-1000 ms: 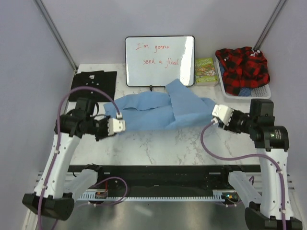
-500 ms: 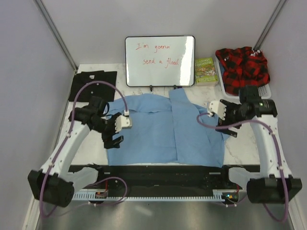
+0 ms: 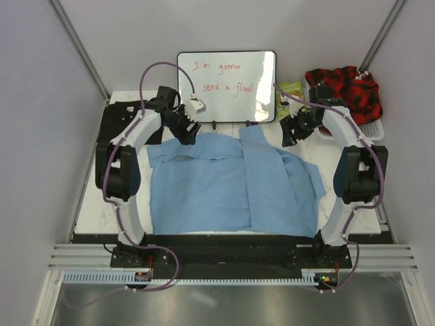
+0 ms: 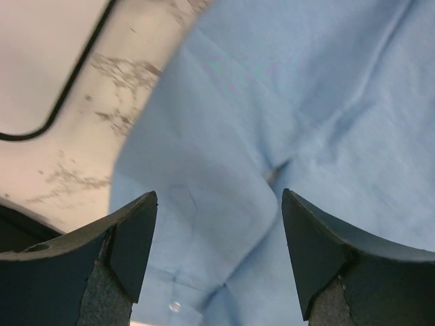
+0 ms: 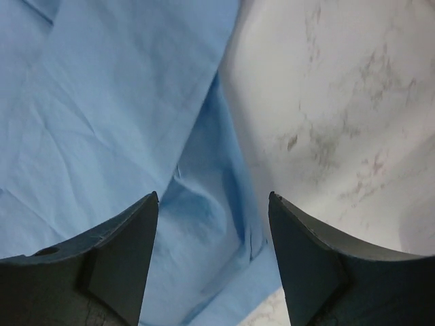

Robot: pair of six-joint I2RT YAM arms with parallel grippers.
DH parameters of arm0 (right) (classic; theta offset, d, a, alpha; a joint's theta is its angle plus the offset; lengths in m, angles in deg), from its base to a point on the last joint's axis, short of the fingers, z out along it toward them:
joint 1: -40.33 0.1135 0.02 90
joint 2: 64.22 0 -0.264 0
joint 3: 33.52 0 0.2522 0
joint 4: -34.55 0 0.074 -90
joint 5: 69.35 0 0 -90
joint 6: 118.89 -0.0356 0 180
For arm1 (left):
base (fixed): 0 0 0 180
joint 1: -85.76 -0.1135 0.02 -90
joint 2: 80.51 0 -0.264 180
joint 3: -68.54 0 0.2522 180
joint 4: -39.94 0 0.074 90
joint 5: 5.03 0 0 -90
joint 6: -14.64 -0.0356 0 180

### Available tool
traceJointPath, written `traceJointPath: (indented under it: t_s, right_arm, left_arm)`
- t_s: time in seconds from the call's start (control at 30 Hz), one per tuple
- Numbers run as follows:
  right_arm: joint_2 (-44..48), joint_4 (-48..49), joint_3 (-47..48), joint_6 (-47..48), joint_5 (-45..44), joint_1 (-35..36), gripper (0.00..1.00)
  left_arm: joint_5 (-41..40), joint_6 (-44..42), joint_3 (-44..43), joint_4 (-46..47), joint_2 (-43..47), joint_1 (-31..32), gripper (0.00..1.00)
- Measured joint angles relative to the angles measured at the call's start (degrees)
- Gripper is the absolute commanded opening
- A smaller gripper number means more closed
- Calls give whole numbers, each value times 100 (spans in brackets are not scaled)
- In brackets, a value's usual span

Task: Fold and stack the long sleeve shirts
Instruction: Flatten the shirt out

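The light blue long sleeve shirt lies spread flat over the middle of the marble table, its far edge close to the whiteboard. My left gripper hovers open over the shirt's far left corner; in the left wrist view blue cloth with a button lies below the parted jaws. My right gripper is open over the shirt's far right edge; the right wrist view shows a creased cloth edge beside bare marble. The black shirt lies flat at the back left, partly behind the left arm.
A whiteboard with red writing stands at the back centre. To its right are a green book and a white basket holding a red and black plaid cloth. Both arms reach out over the table's sides.
The blue shirt went from bunched at the back to spread flat toward the near edge. Both grippers let go of it, opened, and swung to its far corners.
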State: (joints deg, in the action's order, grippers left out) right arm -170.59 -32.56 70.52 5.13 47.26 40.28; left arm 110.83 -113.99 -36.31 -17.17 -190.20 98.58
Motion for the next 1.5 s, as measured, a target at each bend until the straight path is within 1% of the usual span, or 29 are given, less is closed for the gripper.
traceJointPath:
  t_s: [0.07,0.13,0.27,0.3,0.4,0.5,0.63,0.73,0.83,0.93,0.97,1.0,1.03,1.17,1.23,1.33,1.5]
  right_arm:
    - [-240,221,205,-385,109,151,73]
    - [-514,542,404,-841,221,319,72]
    - [-931,1259,501,-1716,186,621,70]
    - [-1005,1473,479,-1928,125,691,67]
    - [-1060,2306,155,-2413,-197,901,67]
    - [-1106,2830,-74,-2693,-586,1067,67]
    - [-1298,3327,-79,-2892,-970,1215,70]
    - [-1502,3574,-76,-2977,-1104,1233,70]
    - [-1733,3668,-76,-3014,-1169,1231,68]
    - [-1781,3773,-15,-3034,-1185,1222,44]
    - [-1805,3792,-2,-3051,-1165,1222,28]
    - [-1825,3799,-2,-3045,-1143,1222,17]
    - [-1843,3786,-2,-3038,-1082,1222,0]
    - [-1762,3663,-33,-2957,-664,1220,0]
    - [-1432,3560,-254,-2879,-420,1217,0]
    - [-466,3298,-619,-2765,76,1217,0]
    - [1620,3097,-997,-2662,940,1285,0]
  left_arm:
    - [-33,188,-358,190,-339,0,81]
    - [-44,337,-531,275,-511,0,82]
    - [-37,503,-544,323,-525,0,83]
    - [-31,533,-529,334,-518,-7,83]
    - [-17,612,-345,361,-376,-35,84]
    - [-2,645,-144,341,-131,-81,85]
    - [-2,649,7,343,170,-153,87]
    - [4,649,81,367,321,-223,88]
    - [7,649,151,365,378,-286,88]
    - [7,649,173,365,378,-334,88]
    - [7,651,177,365,378,-345,88]
    - [7,651,177,367,378,-350,88]
    - [9,651,179,367,380,-350,88]
    - [7,660,179,367,413,-354,89]
    - [9,682,179,367,448,-376,89]
    - [20,728,179,365,535,-437,88]
    - [52,767,179,365,667,-498,88]
